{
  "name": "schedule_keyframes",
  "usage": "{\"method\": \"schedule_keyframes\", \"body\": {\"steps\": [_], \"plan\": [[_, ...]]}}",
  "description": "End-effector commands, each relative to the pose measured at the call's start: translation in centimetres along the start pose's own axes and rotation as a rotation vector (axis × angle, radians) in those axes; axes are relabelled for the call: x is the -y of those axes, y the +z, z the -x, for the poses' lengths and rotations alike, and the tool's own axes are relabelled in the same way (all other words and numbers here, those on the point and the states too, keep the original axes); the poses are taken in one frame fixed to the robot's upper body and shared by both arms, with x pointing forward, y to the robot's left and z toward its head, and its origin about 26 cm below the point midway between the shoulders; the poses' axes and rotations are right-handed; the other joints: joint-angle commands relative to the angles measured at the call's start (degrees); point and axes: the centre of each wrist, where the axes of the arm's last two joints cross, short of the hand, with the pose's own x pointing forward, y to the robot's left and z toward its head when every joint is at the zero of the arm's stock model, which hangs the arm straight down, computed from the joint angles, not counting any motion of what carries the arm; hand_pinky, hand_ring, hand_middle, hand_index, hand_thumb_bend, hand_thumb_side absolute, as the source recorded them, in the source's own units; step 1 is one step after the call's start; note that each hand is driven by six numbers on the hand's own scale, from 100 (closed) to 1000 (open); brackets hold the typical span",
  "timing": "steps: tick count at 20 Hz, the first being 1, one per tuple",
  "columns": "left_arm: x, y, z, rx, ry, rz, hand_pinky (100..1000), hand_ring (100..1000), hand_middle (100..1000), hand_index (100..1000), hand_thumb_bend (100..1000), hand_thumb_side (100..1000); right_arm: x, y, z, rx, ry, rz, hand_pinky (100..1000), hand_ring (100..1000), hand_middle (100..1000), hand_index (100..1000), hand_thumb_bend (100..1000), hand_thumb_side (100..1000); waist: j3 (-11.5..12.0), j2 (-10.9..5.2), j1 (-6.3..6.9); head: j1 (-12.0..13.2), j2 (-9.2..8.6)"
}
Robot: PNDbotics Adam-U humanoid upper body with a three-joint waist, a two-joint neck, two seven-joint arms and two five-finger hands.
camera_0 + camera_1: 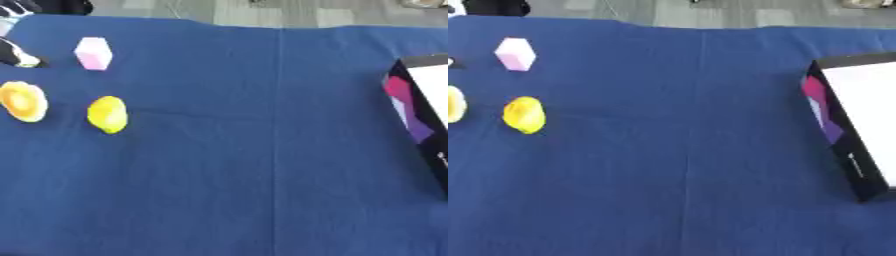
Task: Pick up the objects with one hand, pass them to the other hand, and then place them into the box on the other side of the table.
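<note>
A pink block (93,53) lies at the far left of the blue tablecloth. In front of it sit a yellow lemon-shaped piece (108,114) and, further left, an orange-yellow rounded piece (23,101). A black box (838,131) with a white inside and a pink and purple pattern on its side wall stands at the right edge. At the left edge beside the pink block a black shape with a pale tip (17,56) pokes in. It looks like part of my left hand, with most of it out of view. My right hand shows in neither view.
The blue cloth (262,165) covers the whole table and has a crease down its middle. Grey floor runs beyond the far edge, and a dark shape (496,6) sits at the top left corner.
</note>
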Motion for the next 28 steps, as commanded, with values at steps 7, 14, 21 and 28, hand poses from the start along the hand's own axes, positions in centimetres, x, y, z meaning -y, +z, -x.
{"method": "schedule_keyframes", "body": {"steps": [7,14,21,28], "plan": [[-2.3,-0.2,-0.3,-0.020,-0.076,0.051,855,836,771,798,716,100,-0.7,-0.9,-0.6,0.038,0.016,-0.029,877,1000,921,1000,100,530,-1.8,0.41,1.35,-1.2,0.05],[-3.3,-0.7,-0.9,-0.059,-0.098,0.095,852,833,772,795,698,100,-1.6,-1.0,-0.6,0.039,0.016,-0.042,877,1000,919,1000,100,529,-2.3,1.83,1.08,-0.9,-0.06],[-3.6,-1.3,-1.1,-0.105,-0.124,0.098,856,839,776,784,724,100,-2.2,-1.0,-0.5,0.039,0.017,-0.052,876,1000,917,1000,100,529,-2.8,2.58,0.89,1.2,-0.65],[-3.6,-1.8,-0.8,-0.182,-0.134,0.080,854,840,778,776,710,100,-2.7,-1.1,-0.5,0.035,0.017,-0.066,876,1000,916,1000,100,519,-3.8,3.16,1.14,3.0,-1.33]]}}
